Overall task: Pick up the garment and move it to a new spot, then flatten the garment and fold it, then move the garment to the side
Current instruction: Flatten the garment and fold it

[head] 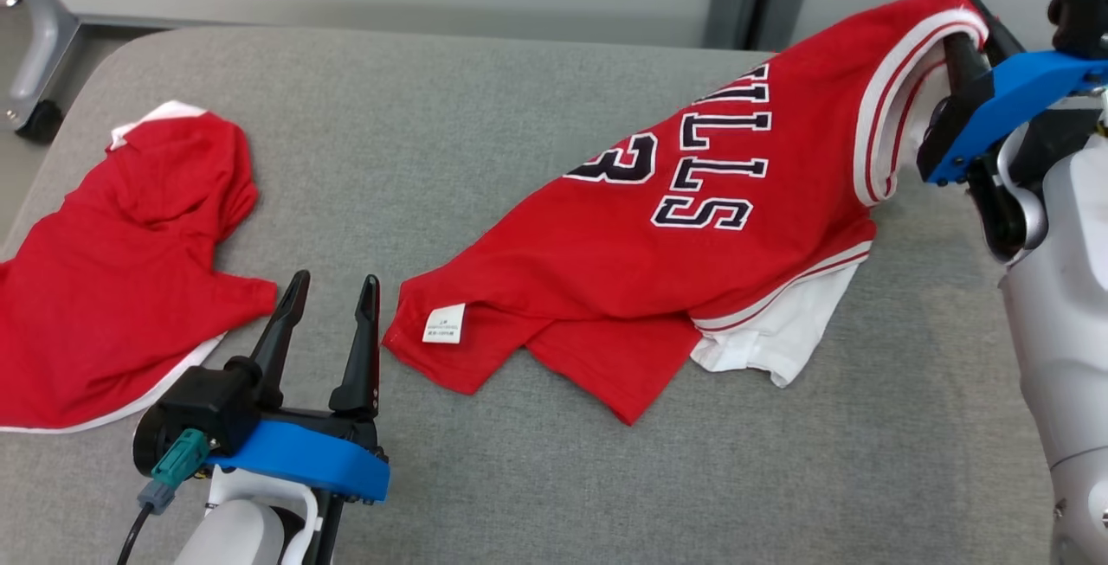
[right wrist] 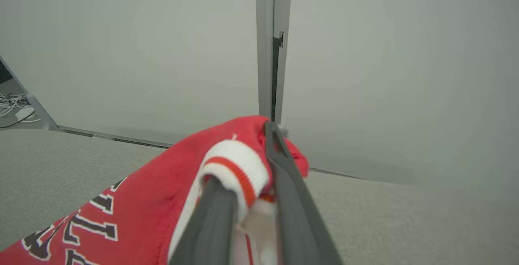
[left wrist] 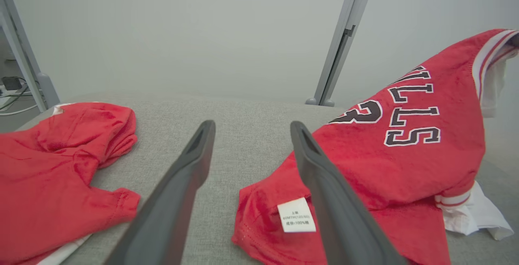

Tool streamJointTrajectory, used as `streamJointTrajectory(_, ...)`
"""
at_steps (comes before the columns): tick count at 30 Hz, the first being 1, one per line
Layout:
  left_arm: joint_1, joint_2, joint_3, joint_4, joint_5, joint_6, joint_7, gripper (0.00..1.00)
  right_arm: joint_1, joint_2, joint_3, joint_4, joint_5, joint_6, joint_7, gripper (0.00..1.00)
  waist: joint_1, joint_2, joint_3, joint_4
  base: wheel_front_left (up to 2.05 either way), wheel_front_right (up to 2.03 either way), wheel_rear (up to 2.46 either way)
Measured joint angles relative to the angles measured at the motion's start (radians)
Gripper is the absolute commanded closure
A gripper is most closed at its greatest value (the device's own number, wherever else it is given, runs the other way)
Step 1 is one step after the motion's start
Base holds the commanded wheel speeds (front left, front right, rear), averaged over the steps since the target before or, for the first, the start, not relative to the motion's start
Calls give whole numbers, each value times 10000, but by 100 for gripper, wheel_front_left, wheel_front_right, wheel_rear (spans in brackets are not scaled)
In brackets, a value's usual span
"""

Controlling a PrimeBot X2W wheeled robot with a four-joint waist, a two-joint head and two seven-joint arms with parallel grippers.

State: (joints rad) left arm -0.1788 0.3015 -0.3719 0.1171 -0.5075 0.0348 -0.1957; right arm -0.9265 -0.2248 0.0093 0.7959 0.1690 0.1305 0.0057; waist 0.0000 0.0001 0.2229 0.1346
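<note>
Right gripper (right wrist: 248,157) is clamping the white-and-red ribbed trim (right wrist: 239,163) of the red jersey (head: 692,245). Its two dark fingers are standing nearly together, with the trim pinched between them and folding over one finger. That gripped edge is hanging raised above the far right part of the grey padded table (head: 519,98). The rest of the jersey is sloping down from it and lying crumpled across the table's middle, with lettering showing and a white label (head: 443,324) facing up at the near hem. Left gripper (head: 335,284) is standing with fingers spread wide and grasping nothing, positioned low at the near side between the jersey's hem and a second red garment (head: 112,288) lying at the left.
</note>
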Motion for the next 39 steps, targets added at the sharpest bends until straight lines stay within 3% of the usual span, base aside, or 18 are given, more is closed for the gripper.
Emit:
streamJointTrajectory(1, -24, -8, -15, 13, 10, -2, -8, 0, -81, 10, -84, 345, -10, 0, 4, 0, 0, 0, 74, 58, 0, 0, 0)
streamJointTrajectory(6, -77, -77, -67, 217, 40, 0, -75, 0, -50, 215, 259, 1693, -130, 0, 71, 0, 1, 0, 140, 203, 0, 0, 0)
streamJointTrajectory(13, 85, -42, -92, 458, -31, 10, -96, 0, 438, 307, 865, 2389, 59, 0, 117, 0, 1, 0, -479, -187, 0, 0, 0)
streamJointTrajectory(26, 557, 127, 61, 249, -267, 268, -88, 0, 3343, 1384, 2188, 729, 1039, 2, 1070, 0, -2, 0, -1154, -976, 0, 0, 0)
streamJointTrajectory(39, 269, 111, -44, 142, -282, 245, -13, 0, 3515, 1714, 453, 788, -1101, 0, 1753, 0, -1, 0, -457, -428, 0, 0, 0)
